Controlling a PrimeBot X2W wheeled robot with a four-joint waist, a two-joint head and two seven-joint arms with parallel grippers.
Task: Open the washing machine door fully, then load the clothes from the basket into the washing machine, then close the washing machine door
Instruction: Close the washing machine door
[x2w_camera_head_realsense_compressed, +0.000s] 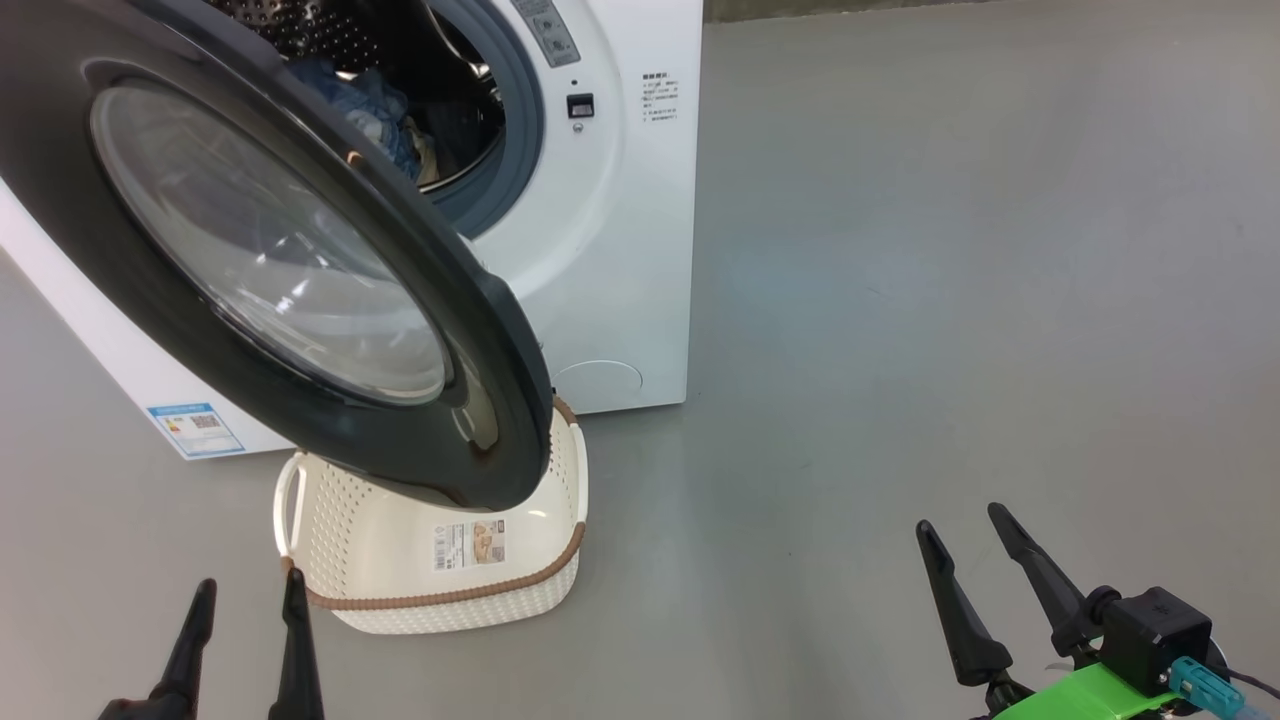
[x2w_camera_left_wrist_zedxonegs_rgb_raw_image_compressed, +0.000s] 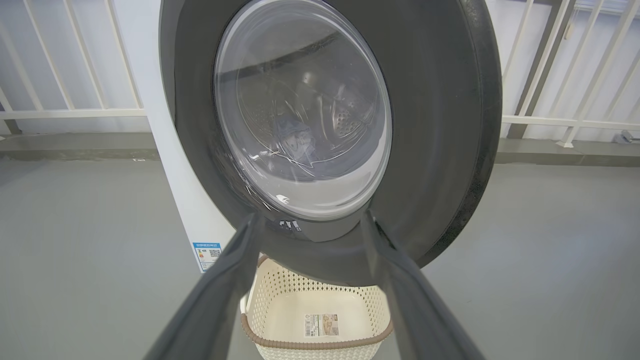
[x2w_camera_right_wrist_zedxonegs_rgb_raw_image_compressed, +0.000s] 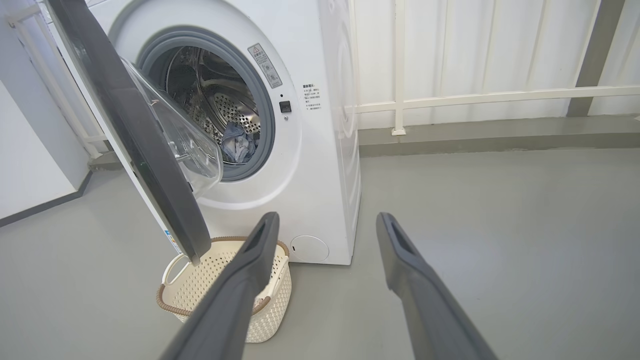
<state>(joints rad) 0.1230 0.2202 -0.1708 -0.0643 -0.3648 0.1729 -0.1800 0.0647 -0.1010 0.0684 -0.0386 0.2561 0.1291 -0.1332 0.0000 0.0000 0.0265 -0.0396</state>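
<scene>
Well, the washing machine door (x2w_camera_head_realsense_compressed: 290, 260) fills the upper left of the frame, hanging half open over the basket (x2w_camera_head_realsense_compressed: 440, 590). The clothes (x2w_camera_head_realsense_compressed: 375, 115) lie inside the drum of the washing machine (x2w_camera_head_realsense_compressed: 620, 250), near the top of the frame. The basket looks empty but for a paper label. The left claw (x2w_camera_head_realsense_compressed: 249, 582) sits at the lower left, spread wide and holding nothing. The right claw (x2w_camera_head_realsense_compressed: 961, 518) sits at the lower right, spread wide and bare too. I think only the door is left to shut. It looks big, hard and a bit heavy, and it swings on its hinge. Its shiny black rim may be slippery, so a flat push on the rim's free edge, near the basket, seems best, not on the glass.
</scene>
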